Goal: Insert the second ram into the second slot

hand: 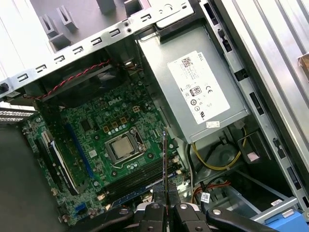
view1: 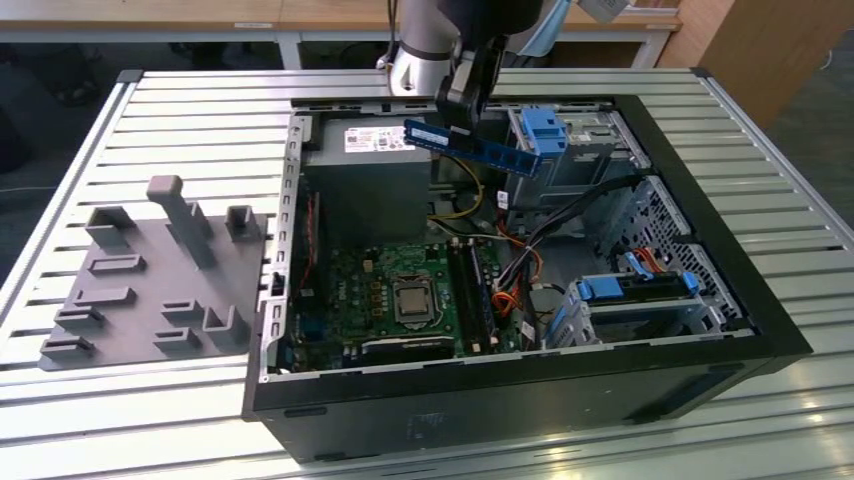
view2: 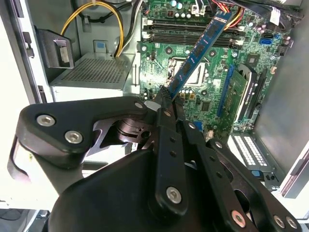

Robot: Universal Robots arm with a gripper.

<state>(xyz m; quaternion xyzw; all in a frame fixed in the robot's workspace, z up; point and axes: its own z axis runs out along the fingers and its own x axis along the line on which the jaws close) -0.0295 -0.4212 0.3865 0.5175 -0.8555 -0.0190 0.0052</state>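
Clamping the thin, flat blue second ram (view1: 501, 152) above the green motherboard (view1: 354, 290), black angular pincer (view1: 458, 122).

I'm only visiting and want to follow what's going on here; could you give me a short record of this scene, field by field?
Setting: open computer case on a slatted table
Gripper: shut on the second ram, clamping it near the middle
Ram position: tilted in the air above the motherboard, not seated in a slot
Memory slots: long black slots on the motherboard, beside the processor
Beside the case: grey fixture plate, on the exterior view's left
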